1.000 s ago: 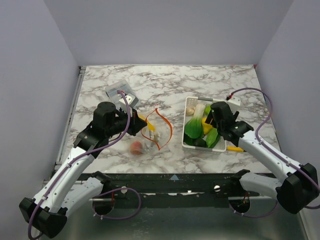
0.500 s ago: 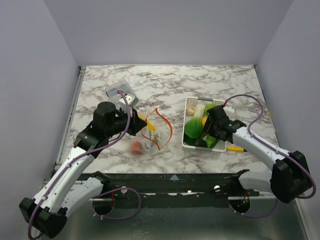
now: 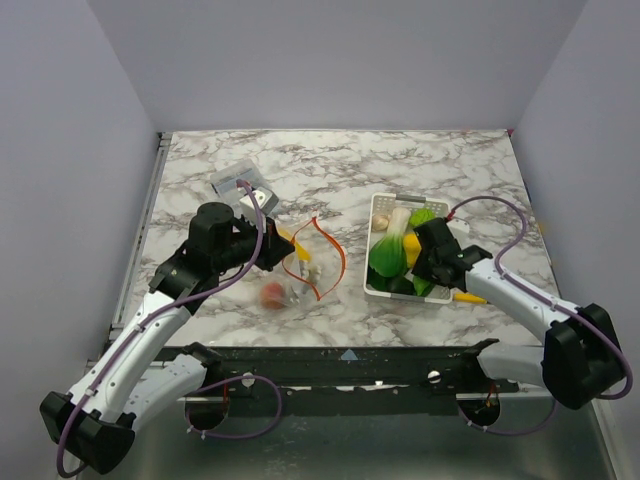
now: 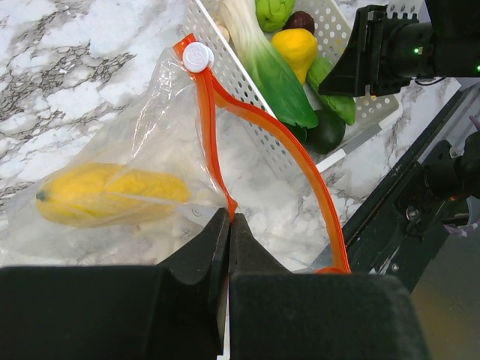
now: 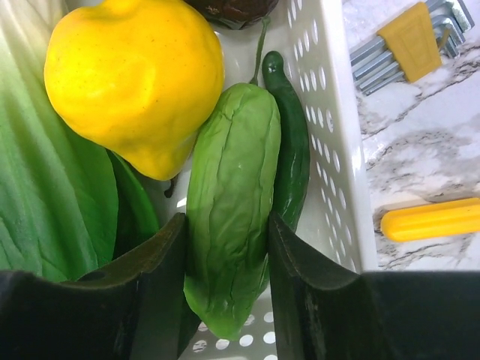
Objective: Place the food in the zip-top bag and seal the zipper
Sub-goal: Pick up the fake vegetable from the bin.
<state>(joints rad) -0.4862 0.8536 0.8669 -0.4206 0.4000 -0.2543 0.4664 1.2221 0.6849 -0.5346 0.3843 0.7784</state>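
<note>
Right gripper around green vegetable, cucumber partly hidden

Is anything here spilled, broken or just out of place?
Nothing is spilled or broken. Two things look out of place among the toy food: a yellow stick and a bundle of metal hex keys in a yellow holder lie on the table right beside the white basket, outside it.
</note>
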